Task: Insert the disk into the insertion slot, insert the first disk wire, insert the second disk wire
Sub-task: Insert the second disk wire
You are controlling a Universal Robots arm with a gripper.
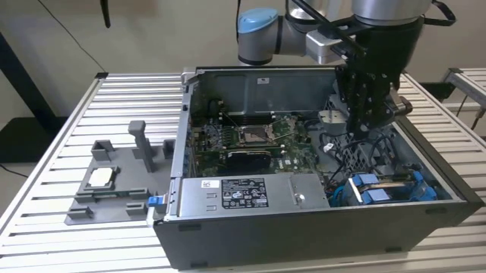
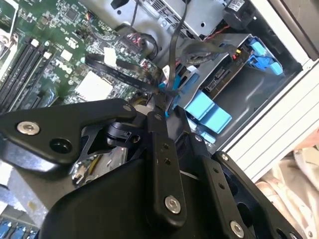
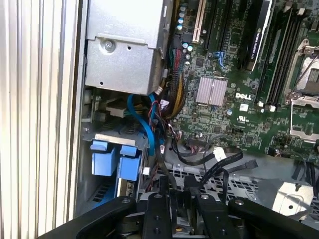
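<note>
I find the computer case (image 1: pixel 304 239) lying open on the slatted worktop (image 1: pixel 114 102). The insertion slot (image 1: pixel 366 190), with its blue rails, sits at the exterior view's right, beside the grey box with the white sticker (image 1: pixel 243 196). A dark flat body between the rails, which I take to be the disk (image 2: pixel 223 79), lies seated in the slot, so I judge the first step done. The tool (image 2: pixel 163 102) hangs inside the case between the motherboard (image 1: pixel 251 136) and the slot, near the slot but not touching it. It is drawn nearly together, and a dark wire (image 2: pixel 174 50) runs up from its tip, but a gap remains between its fingers, so I judge it not yet to be pinching that wire. I assess the step in hand as a wire insertion. Which wire it is I cannot tell. The next move calls for bringing the open fingers onto the wire and closing them on it among the loose cables crowding that corner.
</note>
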